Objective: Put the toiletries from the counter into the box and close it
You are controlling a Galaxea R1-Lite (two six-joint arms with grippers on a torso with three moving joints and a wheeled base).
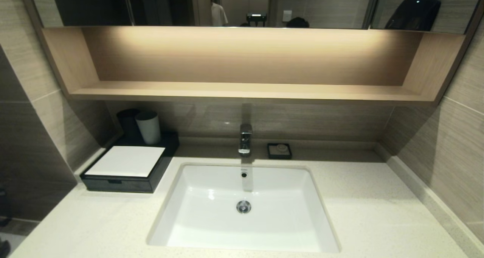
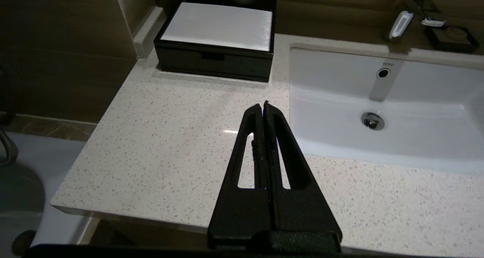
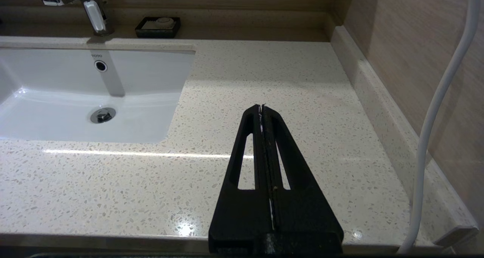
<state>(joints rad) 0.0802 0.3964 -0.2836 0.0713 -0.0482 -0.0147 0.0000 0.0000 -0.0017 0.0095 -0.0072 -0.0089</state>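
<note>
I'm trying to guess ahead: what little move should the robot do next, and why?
Probably just park both arms: the counter shows no packets, the box looks closed, and the left pincer and right pincer hang shut and empty over the counter.

Looks like a hotel-ish bathroom: sunken sink (image 1: 242, 209), tap (image 1: 245, 139) at 12 o'clock, soap dish (image 1: 279, 151), mirror (image 1: 242, 4) above.
</note>
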